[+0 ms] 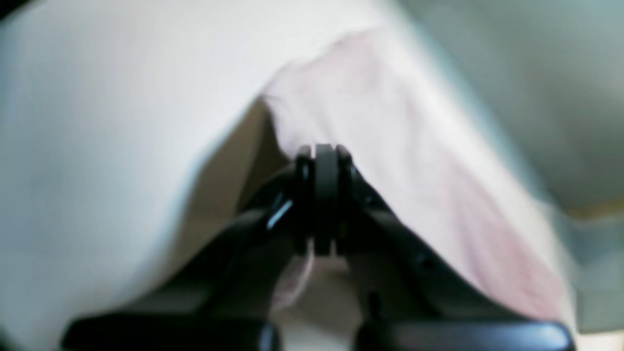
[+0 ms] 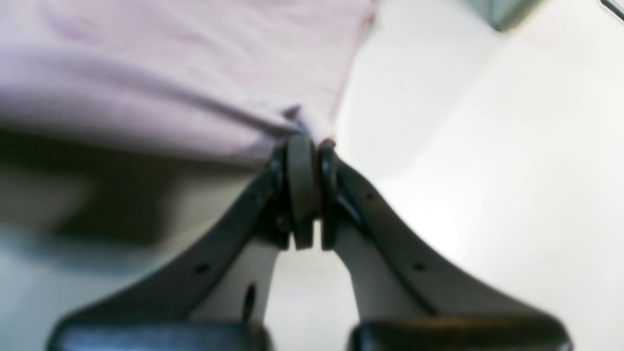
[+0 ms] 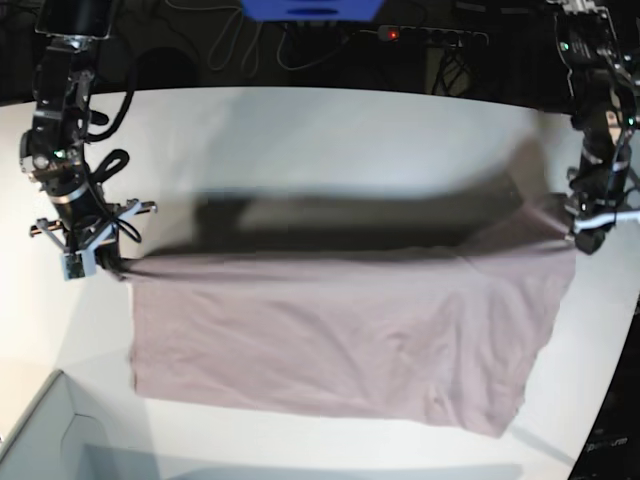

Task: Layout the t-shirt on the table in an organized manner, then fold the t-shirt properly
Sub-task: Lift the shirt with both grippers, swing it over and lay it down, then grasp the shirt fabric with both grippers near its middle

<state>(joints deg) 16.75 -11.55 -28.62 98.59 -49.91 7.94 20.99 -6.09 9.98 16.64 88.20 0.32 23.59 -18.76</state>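
With both sets of fingers, left and right, clamped on the t-shirt and stretching it raised across the tabletop, laying-out looks underway and folding not yet begun.

Light: bright and even on the white table; background beyond is dark.
Shadow: broad soft band on the table behind the t-shirt.
Blur: both wrist views smeared, cloth soft.
Distortion: base view bows the table edge.
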